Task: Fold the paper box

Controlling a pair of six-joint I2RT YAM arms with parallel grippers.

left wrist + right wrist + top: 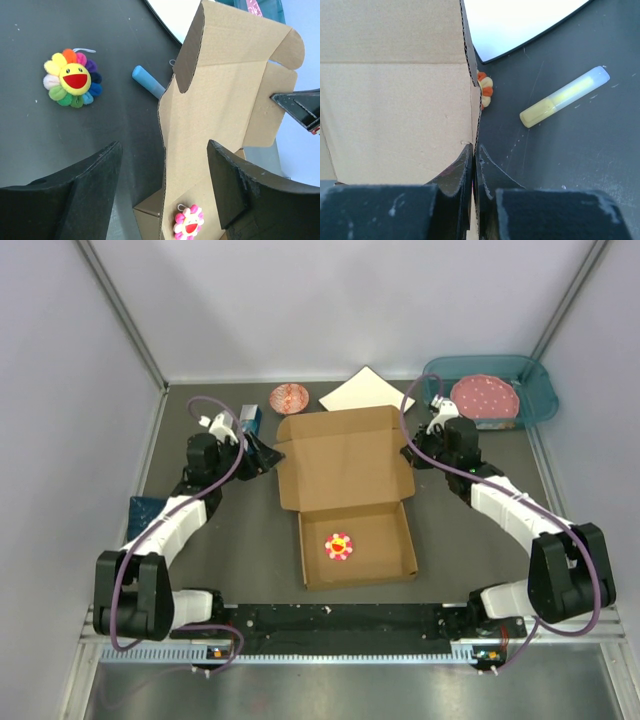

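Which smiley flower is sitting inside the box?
The pink-petalled flower, down inside the paper box; the rainbow flower lies outside on the dark table.

We see a dark table (250, 540) carrying the paper box (345, 475), a white sheet (358, 392), a red bowl (290, 398) and a teal tray (532, 390).

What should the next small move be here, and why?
Probably close the left end effector on the left lid edge of the paper box: it stands open astride that edge, while the right end effector is shut on the right edge.
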